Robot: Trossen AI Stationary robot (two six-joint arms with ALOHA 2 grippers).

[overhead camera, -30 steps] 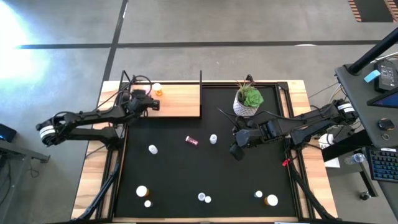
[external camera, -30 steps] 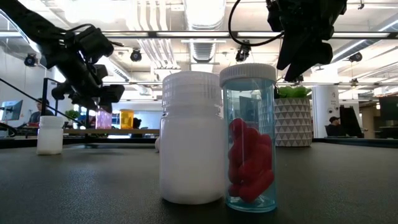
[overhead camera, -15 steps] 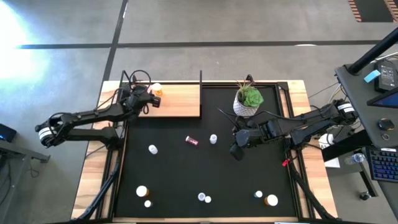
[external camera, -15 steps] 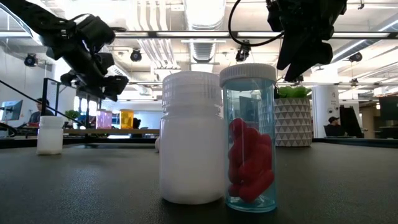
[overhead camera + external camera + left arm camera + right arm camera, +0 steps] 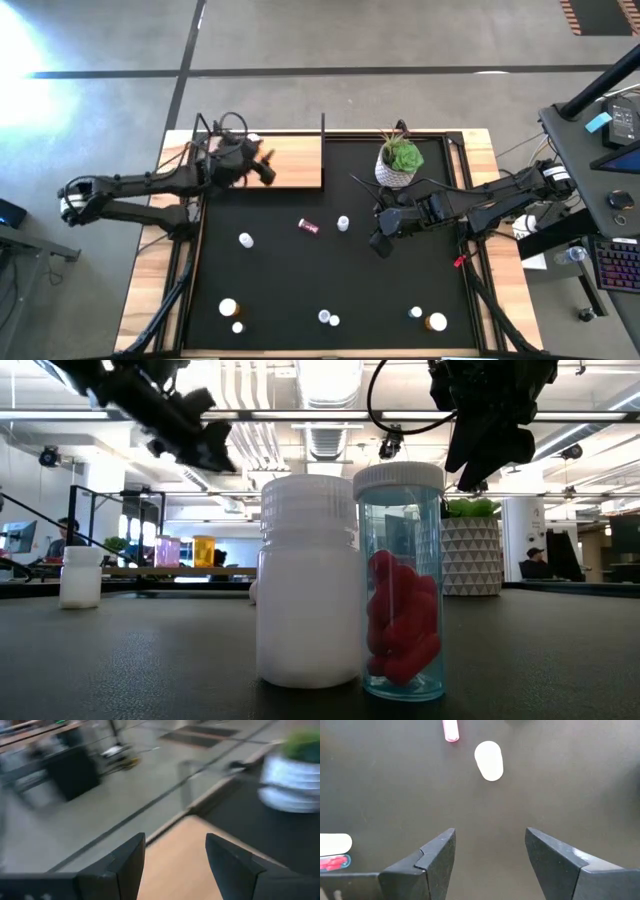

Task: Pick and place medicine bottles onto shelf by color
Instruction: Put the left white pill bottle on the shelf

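The wooden shelf [image 5: 296,166] lies at the mat's far left corner. A pink bottle [image 5: 167,551] and an orange bottle [image 5: 204,550] stand upright on it. My left gripper [image 5: 267,170] hovers open above the shelf, high over those bottles [image 5: 203,448], with only wood between its fingers [image 5: 175,867]. My right gripper [image 5: 379,241] hangs open over the mat's middle right, holding nothing [image 5: 490,855]. Past it lie a white bottle [image 5: 489,760] and a pink bottle on its side [image 5: 308,226]. A white bottle [image 5: 308,580] and a clear bottle of red pills [image 5: 400,582] stand at the near edge.
A green plant in a white pot [image 5: 398,160] stands at the far edge, just beyond my right arm. Several more small bottles are scattered on the black mat [image 5: 290,280], such as a white one [image 5: 246,239] and an orange one [image 5: 437,322]. An upright post [image 5: 323,125] marks the shelf's right end.
My left gripper has risen from just above the pink bottle on the shelf and swung toward the table's right, rolling and tipping up as it went; its fingers stayed open. The pink and orange bottles stand where they were.
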